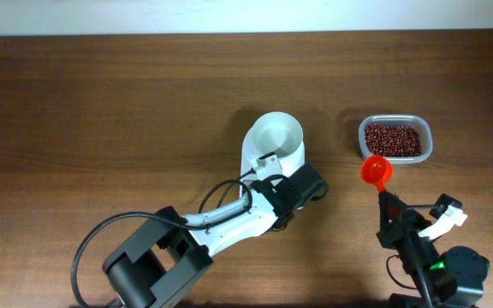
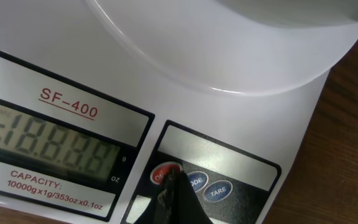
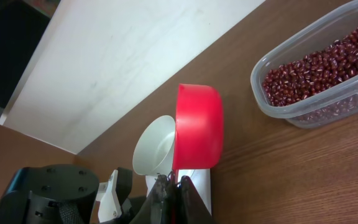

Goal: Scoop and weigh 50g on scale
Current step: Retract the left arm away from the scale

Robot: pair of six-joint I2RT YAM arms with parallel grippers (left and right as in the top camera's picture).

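Observation:
The white scale [image 2: 241, 118] fills the left wrist view, and every segment of its grey display [image 2: 55, 140] is lit. My left gripper [image 2: 173, 179] is shut, its tip resting on the red button [image 2: 162, 172] beside two blue buttons. A round white bowl [image 1: 274, 134] stands on the scale [image 1: 251, 156], with my left gripper [image 1: 268, 175] at the scale's front. My right gripper [image 3: 179, 185] is shut on the handle of a red scoop [image 3: 197, 127]. In the overhead view the scoop [image 1: 376, 170] looks empty and hangs just short of the bean tub, with my right gripper [image 1: 383, 197] in front of it.
A clear plastic tub of red beans [image 1: 394, 139] sits on the brown table to the right of the bowl; its rim [image 3: 272, 56] shows at the upper right of the right wrist view. A pale wall runs behind the table's far edge [image 1: 246, 34].

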